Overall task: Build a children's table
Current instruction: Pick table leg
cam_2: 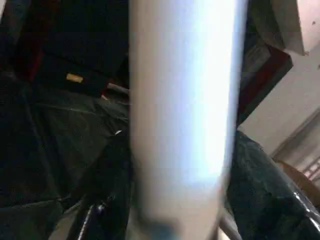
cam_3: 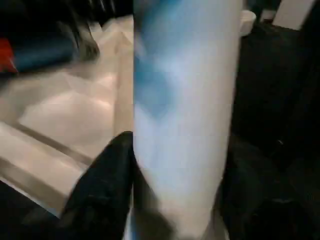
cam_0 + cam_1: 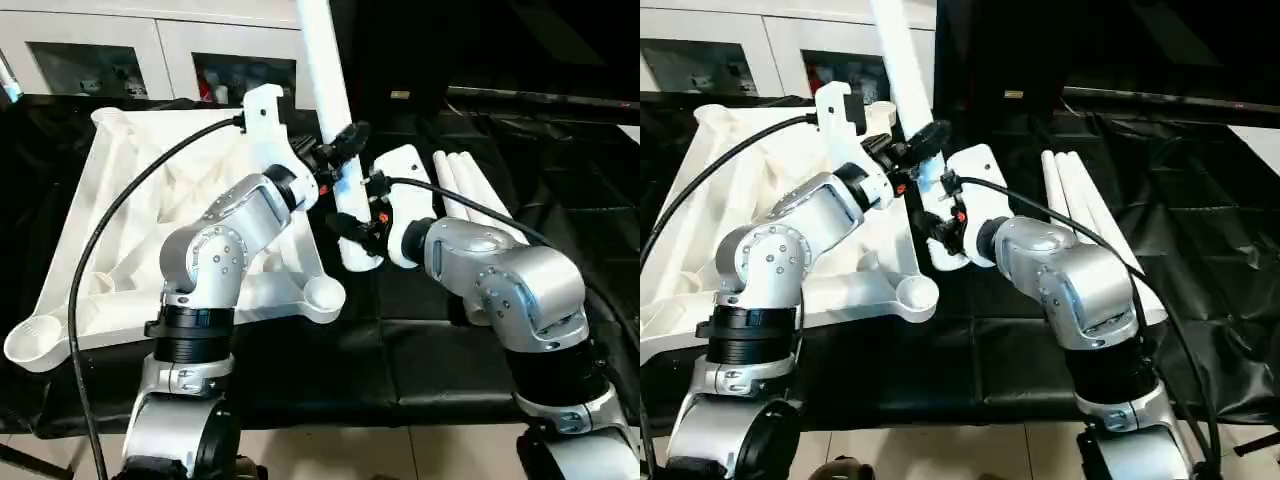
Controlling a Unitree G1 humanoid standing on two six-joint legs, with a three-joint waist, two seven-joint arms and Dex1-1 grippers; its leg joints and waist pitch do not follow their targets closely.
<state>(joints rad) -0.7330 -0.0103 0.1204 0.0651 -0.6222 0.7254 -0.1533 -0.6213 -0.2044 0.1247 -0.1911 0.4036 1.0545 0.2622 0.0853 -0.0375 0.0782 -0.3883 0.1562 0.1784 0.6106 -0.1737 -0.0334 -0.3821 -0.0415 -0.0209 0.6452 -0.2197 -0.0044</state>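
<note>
The children's table top [image 3: 120, 230] lies upside down on the left, ribbed underside up, with a round corner socket [image 3: 322, 293] at its near right corner. One white table leg [image 3: 325, 70] stands nearly upright just right of that corner, its lower end [image 3: 358, 258] near the black cover. My left gripper [image 3: 340, 150] is shut on the leg partway up. My right gripper [image 3: 352, 228] is shut on it lower down. In the left wrist view the leg [image 1: 185, 120] runs beside a black finger [image 1: 107, 180]. The right wrist view has the leg [image 2: 182, 125] beside a black finger [image 2: 102, 190].
Three loose white legs [image 3: 470, 185] lie side by side on the black cover [image 3: 400, 350] to the right. A white glass-door cabinet [image 3: 130, 50] stands behind the table top. Black cables run from both wrists across the work.
</note>
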